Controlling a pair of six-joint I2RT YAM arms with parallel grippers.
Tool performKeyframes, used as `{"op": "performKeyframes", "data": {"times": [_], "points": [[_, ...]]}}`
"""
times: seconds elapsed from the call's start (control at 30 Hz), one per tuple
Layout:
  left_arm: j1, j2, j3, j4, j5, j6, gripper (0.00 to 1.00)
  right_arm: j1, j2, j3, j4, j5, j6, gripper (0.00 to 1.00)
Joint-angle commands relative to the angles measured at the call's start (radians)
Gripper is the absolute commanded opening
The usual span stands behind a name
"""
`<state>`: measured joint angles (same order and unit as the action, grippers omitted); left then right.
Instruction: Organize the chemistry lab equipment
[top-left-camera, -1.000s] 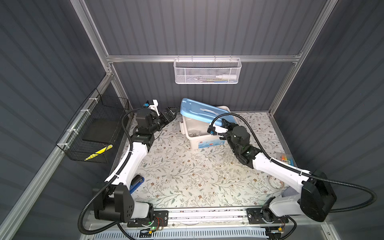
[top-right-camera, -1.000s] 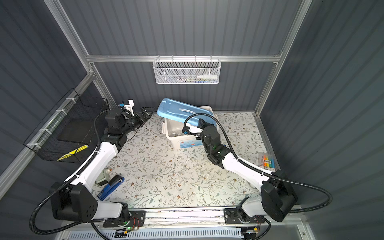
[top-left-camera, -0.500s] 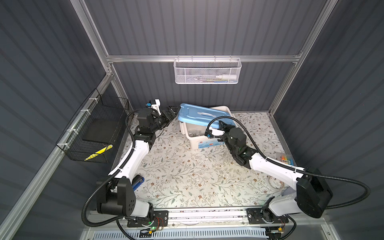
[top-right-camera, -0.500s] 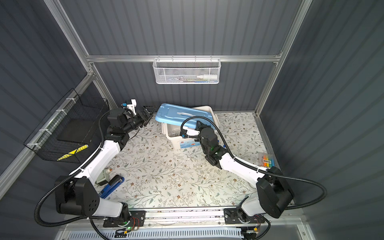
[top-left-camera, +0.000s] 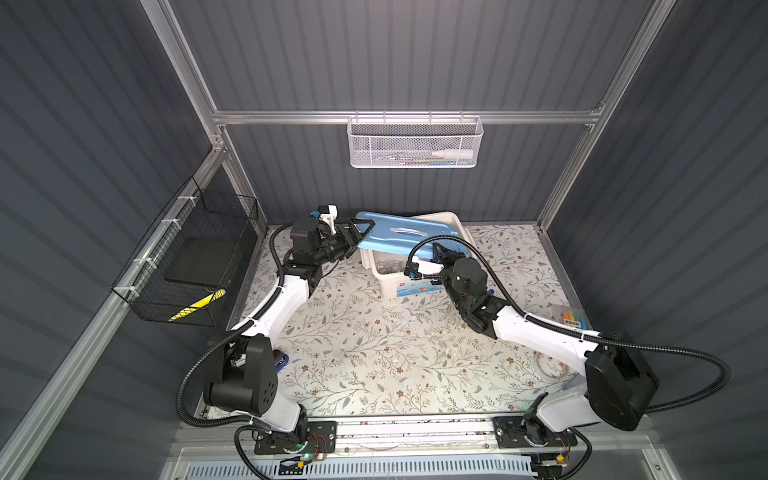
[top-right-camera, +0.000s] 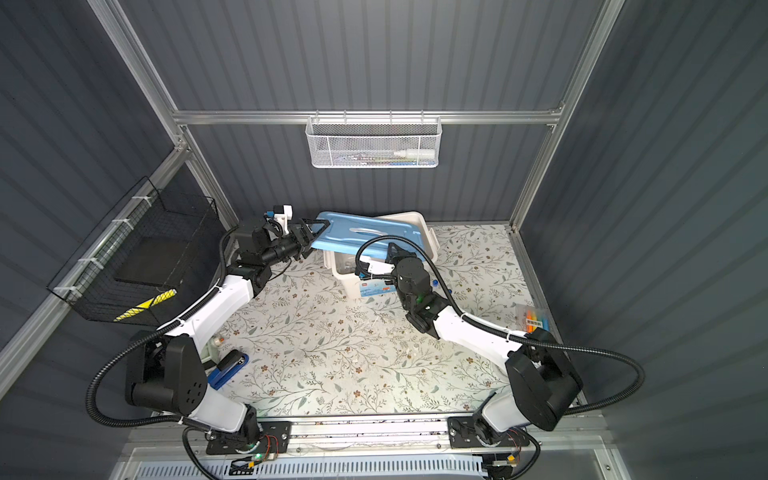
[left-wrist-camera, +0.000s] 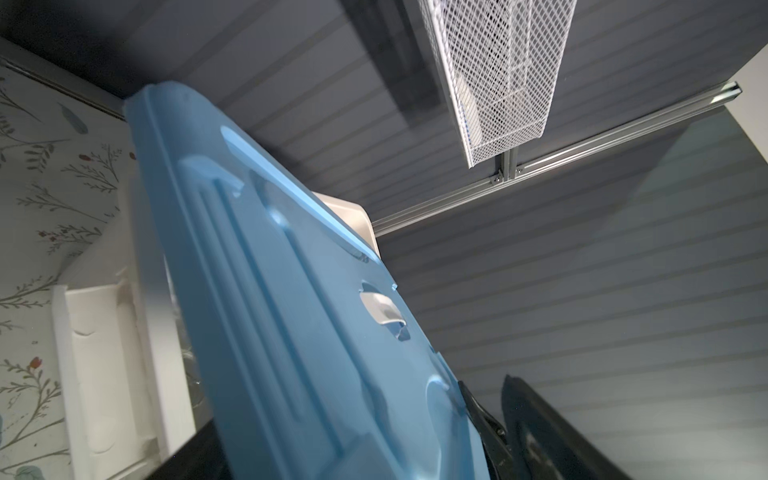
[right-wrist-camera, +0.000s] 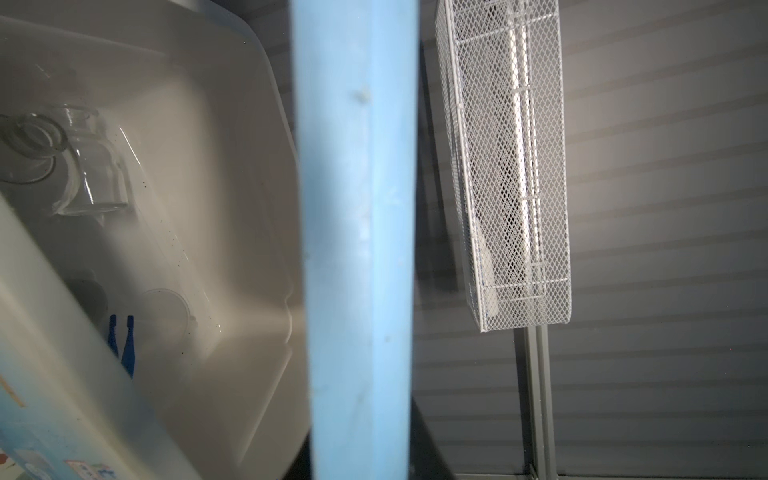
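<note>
A blue lid (top-left-camera: 405, 235) (top-right-camera: 365, 230) lies almost flat over the white bin (top-left-camera: 451, 220) at the back. My right gripper (top-left-camera: 442, 253) (right-wrist-camera: 361, 457) is shut on the lid's near rim (right-wrist-camera: 357, 208), with a dark finger on each side. My left gripper (top-left-camera: 359, 230) (top-right-camera: 318, 232) stands open at the lid's left corner, which sits between its jaws; one finger (left-wrist-camera: 482, 419) lies against the lid's edge (left-wrist-camera: 291, 311). Inside the bin (right-wrist-camera: 232, 124) lie clear glass vessels (right-wrist-camera: 89, 166) and blue tweezers (right-wrist-camera: 124, 345). The rest of the equipment is hidden.
A white mesh basket (top-left-camera: 415, 143) hangs on the back wall and a black wire basket (top-left-camera: 187, 266) on the left wall. A blue-black stapler (top-right-camera: 228, 368) lies by the left arm's base. A marker pack (top-left-camera: 571, 322) sits at the right edge.
The blue lid has come down a little to nearly flat over the bin, held by my right gripper. My left gripper has moved onto the lid's left corner and narrowed slightly.
</note>
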<state>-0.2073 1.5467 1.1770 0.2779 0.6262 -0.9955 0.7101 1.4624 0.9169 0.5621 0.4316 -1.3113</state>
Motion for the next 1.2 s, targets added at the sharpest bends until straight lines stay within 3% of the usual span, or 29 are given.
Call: {"op": "performKeyframes", "data": {"times": [0.0, 0.33, 0.53, 0.73, 1.17], "points": [[-0.001, -0.008, 0.0, 0.037, 0.031, -0.002, 0.81, 0.009, -0.005, 0.007, 0.082, 0.003, -0.002, 0.23], [-0.001, -0.021, -0.071, 0.072, 0.024, 0.013, 0.5, 0.016, -0.031, 0.006, -0.021, -0.023, 0.07, 0.29], [-0.001, -0.02, -0.092, 0.089, 0.024, 0.011, 0.45, 0.011, -0.028, 0.024, -0.074, -0.023, 0.085, 0.36], [-0.001, -0.033, -0.116, 0.095, 0.013, 0.019, 0.43, -0.012, -0.037, 0.062, -0.215, -0.044, 0.184, 0.49], [-0.001, -0.047, -0.191, 0.132, 0.007, 0.024, 0.34, -0.085, -0.087, 0.1, -0.39, -0.126, 0.368, 0.66]]}}
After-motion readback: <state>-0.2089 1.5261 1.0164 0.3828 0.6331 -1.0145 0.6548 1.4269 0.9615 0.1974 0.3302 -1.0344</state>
